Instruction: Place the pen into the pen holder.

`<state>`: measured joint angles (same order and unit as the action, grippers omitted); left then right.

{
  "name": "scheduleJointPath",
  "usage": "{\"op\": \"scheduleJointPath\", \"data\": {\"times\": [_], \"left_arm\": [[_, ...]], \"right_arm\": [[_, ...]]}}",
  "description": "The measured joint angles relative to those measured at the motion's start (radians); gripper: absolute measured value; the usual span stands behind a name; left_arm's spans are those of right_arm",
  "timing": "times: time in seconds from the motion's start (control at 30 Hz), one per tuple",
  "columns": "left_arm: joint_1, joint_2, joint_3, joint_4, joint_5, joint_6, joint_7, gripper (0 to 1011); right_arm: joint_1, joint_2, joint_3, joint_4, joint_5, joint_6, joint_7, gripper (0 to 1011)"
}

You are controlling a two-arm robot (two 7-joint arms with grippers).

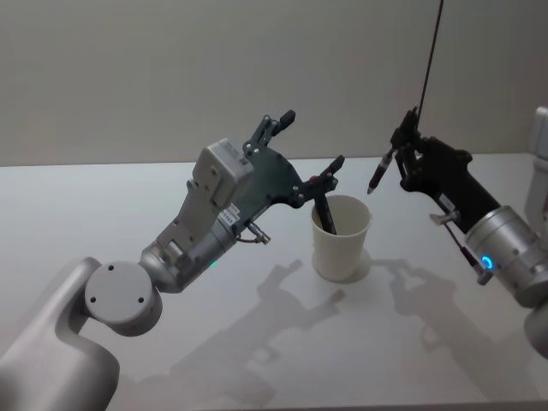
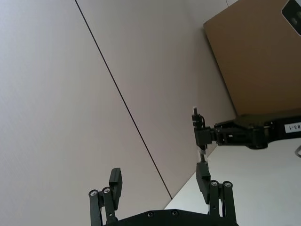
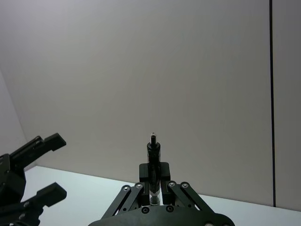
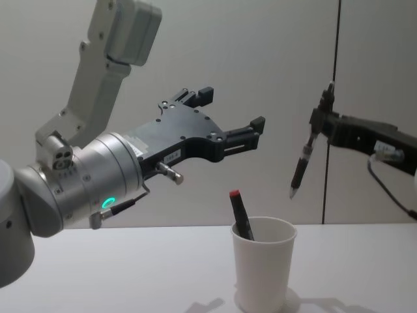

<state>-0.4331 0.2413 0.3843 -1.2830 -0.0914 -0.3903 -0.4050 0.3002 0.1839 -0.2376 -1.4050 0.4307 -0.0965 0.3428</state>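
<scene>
One white bench (image 1: 171,342), pale and bare around the things, seen from the head view. Two arms, two claws. Left claw (image 1: 304,145), large and dark, raised above the bench just left of the cup, both fingers spread wide apart with nothing between them; in the chest view (image 4: 231,111) hovering above and to the left of the rim. Right claw (image 1: 402,150), raised to the right of the cup and well clear of the bench, fingers closed on a pen; in its own wrist view (image 3: 154,176) pads pressed against the barrel. One pen holder (image 1: 340,235): a white paper cup, upright on the bench between the two arms, near the middle of the head view; in the chest view (image 4: 264,267) at the lower centre. Two pens in all. Held pen (image 4: 303,163), dark, hanging tip down and slightly tilted, in the air above and to the right of the cup, apart from it. Second pen (image 4: 241,215), dark with a red end, standing tilted inside the cup, upper part projecting above the rim.
</scene>
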Motion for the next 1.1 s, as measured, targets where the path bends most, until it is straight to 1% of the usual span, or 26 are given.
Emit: {"op": "scheduleJointPath", "data": {"times": [0.3, 0.5, 0.57, 0.6, 0.63, 0.7, 0.77, 0.9, 0.93, 0.97, 1.03, 1.1], "left_arm": [[0.000, 0.000, 0.000, 0.000, 0.000, 0.000, 0.000, 1000], [0.000, 0.000, 0.000, 0.000, 0.000, 0.000, 0.000, 1000], [0.000, 0.000, 0.000, 0.000, 0.000, 0.000, 0.000, 1000], [0.000, 0.000, 0.000, 0.000, 0.000, 0.000, 0.000, 1000], [0.000, 0.000, 0.000, 0.000, 0.000, 0.000, 0.000, 1000], [0.000, 0.000, 0.000, 0.000, 0.000, 0.000, 0.000, 1000], [0.000, 0.000, 0.000, 0.000, 0.000, 0.000, 0.000, 1000], [0.000, 0.000, 0.000, 0.000, 0.000, 0.000, 0.000, 1000], [0.000, 0.000, 0.000, 0.000, 0.000, 0.000, 0.000, 999], [0.000, 0.000, 0.000, 0.000, 0.000, 0.000, 0.000, 999], [0.000, 0.000, 0.000, 0.000, 0.000, 0.000, 0.000, 1000], [0.000, 0.000, 0.000, 0.000, 0.000, 0.000, 0.000, 999]], "right_arm": [[0.002, -0.005, -0.010, 0.037, -0.036, -0.023, 0.012, 124], [0.006, -0.009, -0.015, 0.054, -0.051, -0.031, 0.018, 125], [0.008, -0.010, -0.017, 0.062, -0.056, -0.035, 0.020, 145], [0.008, -0.011, -0.018, 0.065, -0.058, -0.036, 0.021, 181], [0.009, -0.011, -0.018, 0.068, -0.059, -0.037, 0.022, 191], [0.011, -0.013, -0.020, 0.075, -0.062, -0.040, 0.025, 264], [0.012, -0.014, -0.021, 0.080, -0.063, -0.042, 0.027, 305], [0.016, -0.017, -0.024, 0.092, -0.065, -0.047, 0.031, 441], [0.016, -0.017, -0.024, 0.093, -0.065, -0.048, 0.032, 460], [0.017, -0.018, -0.025, 0.096, -0.065, -0.050, 0.033, 515], [0.017, -0.018, -0.025, 0.097, -0.065, -0.052, 0.034, 564], [0.018, -0.019, -0.026, 0.099, -0.065, -0.053, 0.036, 642]]}}
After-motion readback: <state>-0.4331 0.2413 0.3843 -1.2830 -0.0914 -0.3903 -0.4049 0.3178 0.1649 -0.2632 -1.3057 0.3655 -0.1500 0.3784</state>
